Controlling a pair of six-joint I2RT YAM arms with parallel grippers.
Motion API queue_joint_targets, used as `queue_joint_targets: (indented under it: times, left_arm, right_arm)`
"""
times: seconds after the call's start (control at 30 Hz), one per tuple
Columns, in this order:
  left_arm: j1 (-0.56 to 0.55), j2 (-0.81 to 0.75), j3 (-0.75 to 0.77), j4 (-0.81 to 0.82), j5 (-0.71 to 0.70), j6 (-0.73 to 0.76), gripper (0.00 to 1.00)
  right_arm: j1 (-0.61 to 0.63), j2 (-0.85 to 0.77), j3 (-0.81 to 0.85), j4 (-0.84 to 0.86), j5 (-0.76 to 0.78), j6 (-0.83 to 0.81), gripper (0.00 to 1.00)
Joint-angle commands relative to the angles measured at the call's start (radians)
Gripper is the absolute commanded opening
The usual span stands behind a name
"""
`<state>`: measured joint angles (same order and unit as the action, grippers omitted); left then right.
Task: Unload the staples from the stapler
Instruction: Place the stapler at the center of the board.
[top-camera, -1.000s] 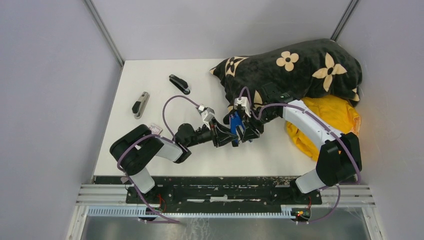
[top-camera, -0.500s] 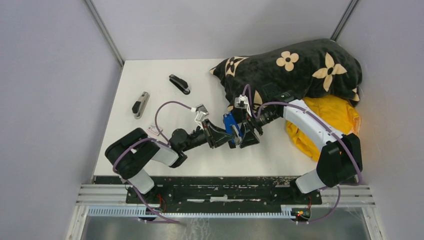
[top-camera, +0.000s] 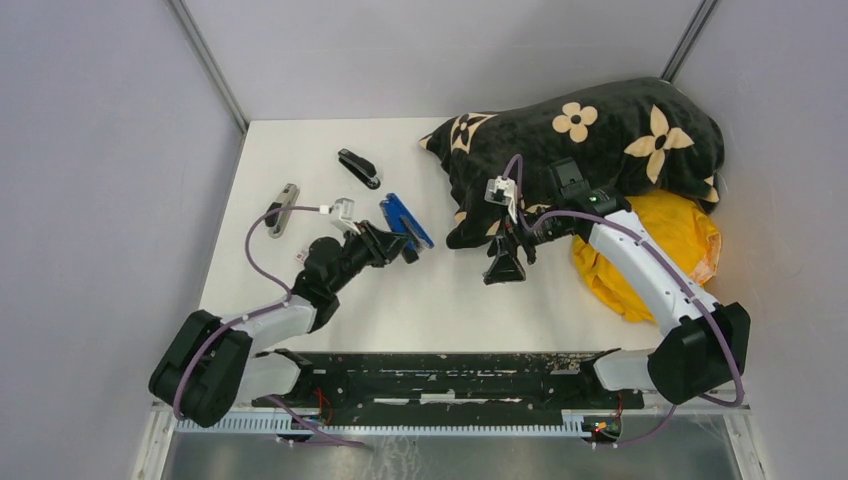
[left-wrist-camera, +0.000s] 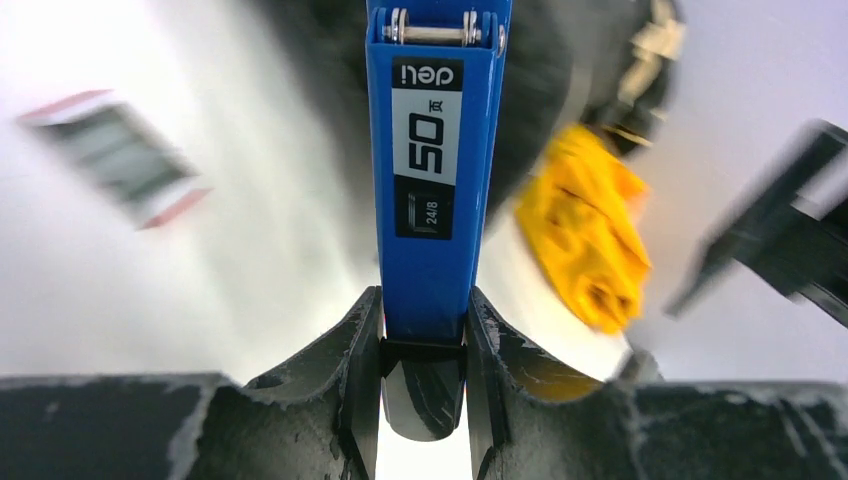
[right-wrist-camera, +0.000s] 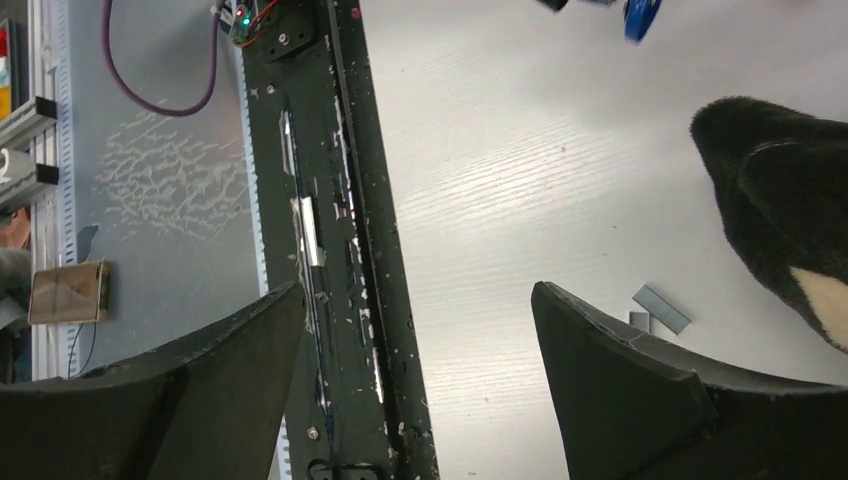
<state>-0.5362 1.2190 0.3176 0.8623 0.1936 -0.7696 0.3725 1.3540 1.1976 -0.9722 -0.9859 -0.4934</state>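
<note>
1. Table (top-camera: 300, 160) – white wood-grain top, walled on the left, far and right sides. A black mounting rail (right-wrist-camera: 340, 200) runs along its near edge. The broad near-centre stretch between the two grippers is bare.
2. Black blanket (top-camera: 600, 130) with cream flower print, heaped over the far right corner. One lobe reaches toward the table's centre.
3. Yellow cloth (top-camera: 680, 235), crumpled, touching the blanket's near side at the right edge.
4. Right gripper (right-wrist-camera: 418, 300) – jaws spread wide, nothing between them. It hangs over bare table just near the blanket's lobe.
5. Left gripper (left-wrist-camera: 423, 330) – clamped on the rear end of the blue stapler (top-camera: 405, 222), one finger on each side, at left of centre.
6. Blue stapler's writing, in the left wrist view: brand "deli" seen inverted, a large "50", and "24/8" on a black panel. A metal pin crosses its far end.
7. Black stapler (top-camera: 358, 167) lies on the table, just beyond the blue one and apart from it.
8. Grey-and-black stapler (top-camera: 281, 208) lies near the left edge.
9. Small white-and-red box (left-wrist-camera: 115, 155), blurred, any lettering unreadable.
10. Staples (right-wrist-camera: 661, 309) – a short grey strip flat on the table, near the blanket's lobe. A smaller piece lies just beside it. Both are too small to find from above.
</note>
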Motion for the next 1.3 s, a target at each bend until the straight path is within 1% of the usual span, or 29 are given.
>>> queue_joint_targets:
  times: [0.0,0.03,0.13,0.2,0.23,0.3,0.33,0.43,0.53,0.6,0.73,0.8,0.9,1.0,1.27]
  left_arm:
    - [0.156,-0.039,0.055,-0.208,-0.021,0.014,0.03]
    - [0.184,-0.024,0.097,-0.261,-0.031,0.021,0.03]
    - [0.255,0.040,0.203,-0.420,-0.076,0.034,0.03]
    - [0.296,0.095,0.257,-0.467,-0.095,0.024,0.03]
    - [0.317,0.125,0.285,-0.492,-0.101,0.017,0.03]
    - [0.349,0.183,0.359,-0.569,-0.146,0.012,0.03]
    - [0.352,0.215,0.412,-0.637,-0.208,0.002,0.03]
    - [0.355,0.325,0.608,-0.909,-0.386,-0.031,0.03]
    - [0.359,0.442,0.796,-1.070,-0.478,-0.052,0.03]
    - [0.369,0.512,0.912,-1.156,-0.504,-0.061,0.03]
    - [0.398,0.660,1.119,-1.283,-0.503,-0.077,0.03]
    - [0.419,0.730,1.237,-1.344,-0.474,-0.079,0.03]
    - [0.448,0.818,1.355,-1.432,-0.411,-0.085,0.03]
    - [0.466,0.864,1.406,-1.458,-0.379,-0.089,0.09]
    - [0.494,0.902,1.451,-1.465,-0.362,-0.079,0.33]
  right_arm:
    - [0.001,-0.033,-0.003,0.162,0.026,0.182,0.90]
    - [0.004,-0.015,0.037,0.160,0.021,0.214,0.90]
    - [0.008,0.049,0.154,0.074,-0.009,0.214,0.89]
    - [0.007,0.043,0.115,0.131,-0.027,0.243,0.89]
    - [0.004,0.027,0.074,0.175,-0.021,0.243,0.89]
    - [-0.006,-0.010,0.012,0.206,0.018,0.230,0.90]
    - [-0.010,-0.025,-0.018,0.223,0.021,0.232,0.90]
    - [-0.009,-0.062,-0.072,0.271,-0.005,0.251,0.90]
    - [-0.009,-0.073,-0.065,0.273,-0.007,0.257,0.90]
    - [-0.009,-0.080,-0.069,0.275,-0.011,0.257,0.90]
    - [-0.009,-0.093,-0.083,0.293,-0.006,0.268,0.90]
    - [-0.009,-0.096,-0.083,0.292,-0.003,0.268,0.90]
    - [-0.010,-0.104,-0.087,0.295,0.002,0.266,0.90]
    - [-0.010,-0.110,-0.089,0.295,0.002,0.266,0.90]
    - [-0.010,-0.115,-0.090,0.291,0.014,0.255,0.90]
